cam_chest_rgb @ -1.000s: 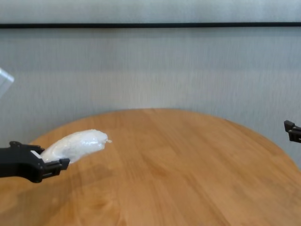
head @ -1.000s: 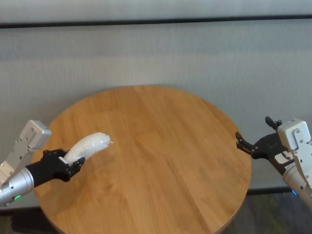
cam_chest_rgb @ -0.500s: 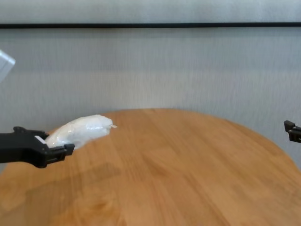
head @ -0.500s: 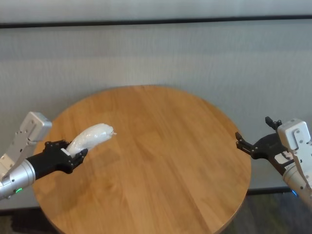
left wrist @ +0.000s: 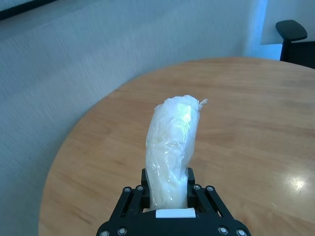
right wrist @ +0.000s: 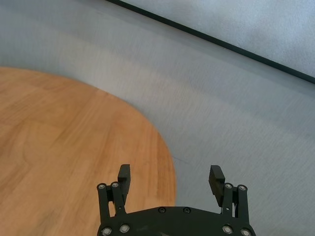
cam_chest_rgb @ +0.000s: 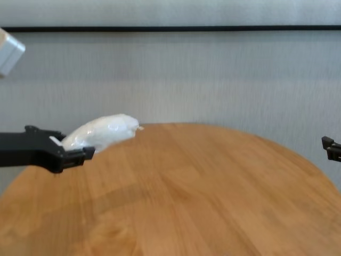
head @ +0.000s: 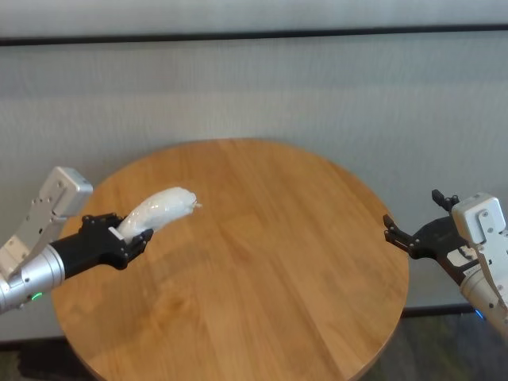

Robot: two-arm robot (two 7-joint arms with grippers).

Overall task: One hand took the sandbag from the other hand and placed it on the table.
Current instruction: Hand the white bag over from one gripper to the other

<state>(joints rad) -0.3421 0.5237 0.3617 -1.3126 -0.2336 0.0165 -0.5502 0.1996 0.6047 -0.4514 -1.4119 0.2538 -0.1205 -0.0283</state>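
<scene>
My left gripper (head: 131, 236) is shut on the near end of the white plastic-wrapped sandbag (head: 159, 208) and holds it in the air above the left part of the round wooden table (head: 262, 262). The bag sticks out past the fingers with its twisted tip pointing to the table's middle. It also shows in the left wrist view (left wrist: 172, 147) and the chest view (cam_chest_rgb: 104, 130), where the left gripper (cam_chest_rgb: 74, 153) is at the left. My right gripper (head: 394, 232) is open and empty, just off the table's right edge; the right wrist view (right wrist: 170, 177) shows its jaws spread.
A grey wall (head: 254, 87) with a dark horizontal strip runs behind the table. A dark chair part (left wrist: 293, 32) shows beyond the table in the left wrist view.
My left gripper has lifted the sandbag higher and carried it a little toward the table's middle. The right arm has not moved.
</scene>
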